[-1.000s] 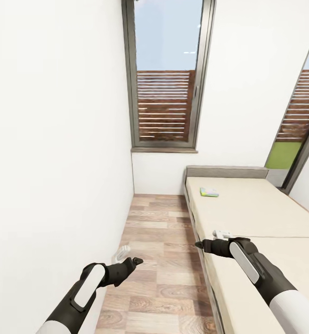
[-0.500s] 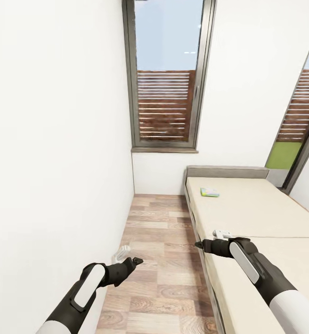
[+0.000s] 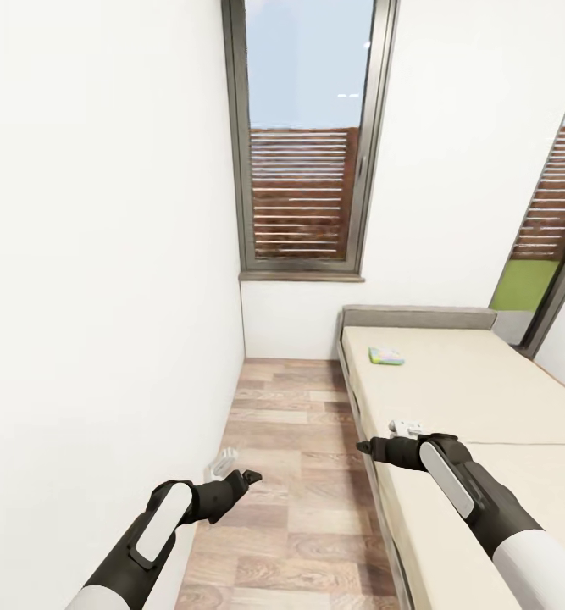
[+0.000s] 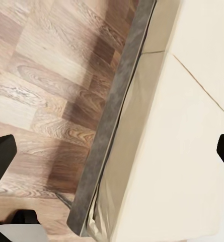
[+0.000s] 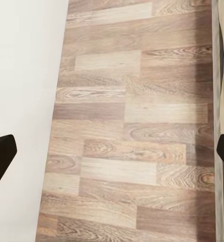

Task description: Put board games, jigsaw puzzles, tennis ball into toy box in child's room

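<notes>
Both pincers gape wide and hold nothing: the left pincer [image 3: 250, 478] hangs over the wood floor [image 3: 299, 474], the right pincer [image 3: 365, 446] by the bed [image 3: 451, 381] edge. One board game [image 3: 386, 356] (flat, green-edged) lies near the headboard [image 3: 418, 317].

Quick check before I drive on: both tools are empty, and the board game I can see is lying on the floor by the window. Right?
Not quite. The board game lies on the bed, near its head end, not on the floor; the head view shows it. The rest holds: the left tool and the right tool both have their fingers spread with nothing between them.
</notes>
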